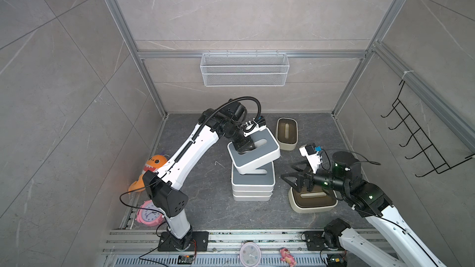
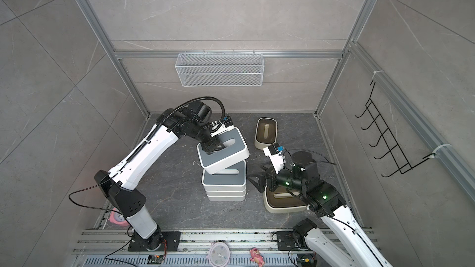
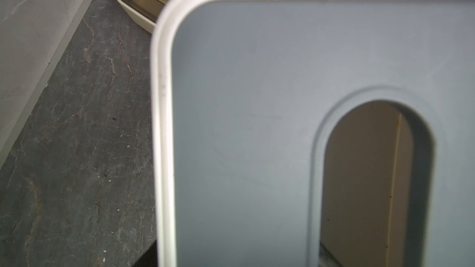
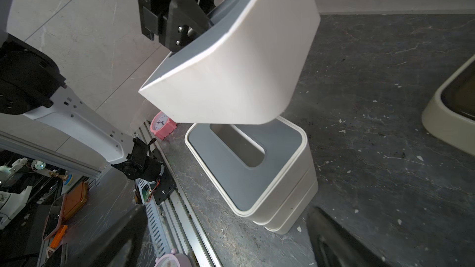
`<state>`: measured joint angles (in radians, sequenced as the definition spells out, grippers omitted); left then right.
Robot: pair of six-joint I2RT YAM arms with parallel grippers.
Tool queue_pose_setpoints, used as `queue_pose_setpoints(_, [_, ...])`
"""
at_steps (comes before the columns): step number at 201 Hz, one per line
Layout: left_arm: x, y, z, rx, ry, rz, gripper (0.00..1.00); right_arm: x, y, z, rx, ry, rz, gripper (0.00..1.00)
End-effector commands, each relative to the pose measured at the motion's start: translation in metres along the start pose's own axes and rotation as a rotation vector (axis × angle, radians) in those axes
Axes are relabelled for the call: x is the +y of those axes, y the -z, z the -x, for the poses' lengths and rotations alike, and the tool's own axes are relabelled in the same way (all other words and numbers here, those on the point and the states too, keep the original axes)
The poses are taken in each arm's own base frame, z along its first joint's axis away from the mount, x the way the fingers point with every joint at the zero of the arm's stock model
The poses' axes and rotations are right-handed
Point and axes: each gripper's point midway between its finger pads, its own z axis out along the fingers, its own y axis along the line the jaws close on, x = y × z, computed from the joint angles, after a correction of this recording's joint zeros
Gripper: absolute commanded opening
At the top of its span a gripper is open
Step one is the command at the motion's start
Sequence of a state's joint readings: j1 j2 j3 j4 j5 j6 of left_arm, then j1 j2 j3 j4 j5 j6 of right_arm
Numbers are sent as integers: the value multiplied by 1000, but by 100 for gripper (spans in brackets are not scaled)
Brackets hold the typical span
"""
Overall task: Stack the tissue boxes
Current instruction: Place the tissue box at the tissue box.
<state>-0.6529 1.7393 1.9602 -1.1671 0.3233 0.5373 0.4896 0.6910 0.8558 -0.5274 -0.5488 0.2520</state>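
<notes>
White with a grey lid, the tissue box (image 1: 246, 159) in your left gripper (image 1: 243, 150) hangs tilted over the stack (image 1: 253, 188), turned askew to it. Your left jaws are clamped on that box on the strip between the slot and one long side of its lid. Below it you have three white boxes stacked on the dark stone tabletop (image 1: 205, 201), the top box (image 4: 282, 147) grey-lidded with its slot facing up. Whether the held box's low edge touches the stack, you cannot tell. Your right gripper (image 1: 293, 174) hovers with its jaws spread wide and nothing between them, above the near cream box (image 1: 312, 206) with the dark brown lid, on the right arm's side of the stack. The second cream box (image 1: 287, 134) sits farther back, near the rear wall, apart from the rest.
</notes>
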Motion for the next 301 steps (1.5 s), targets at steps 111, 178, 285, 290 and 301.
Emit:
queue_pose_setpoints(111, [-40, -13, -14, 106, -389, -78, 51, 13, 17, -37, 1, -12, 70, 100])
queue_pose_setpoints(178, [-41, -30, -23, 182, -417, -119, 51, 13, 17, -38, 2, -10, 70, 100])
queue_pose_setpoints(285, [-41, -36, -25, 219, -378, -103, 50, 12, 15, -40, 10, -11, 70, 100])
queue_pose_setpoints(290, [-42, -36, -25, 218, -377, -104, 50, 12, 15, -41, 12, -11, 70, 100])
queue_pose_setpoints(301, [-42, -37, -25, 218, -374, -103, 50, 11, 15, -41, 12, -12, 70, 100])
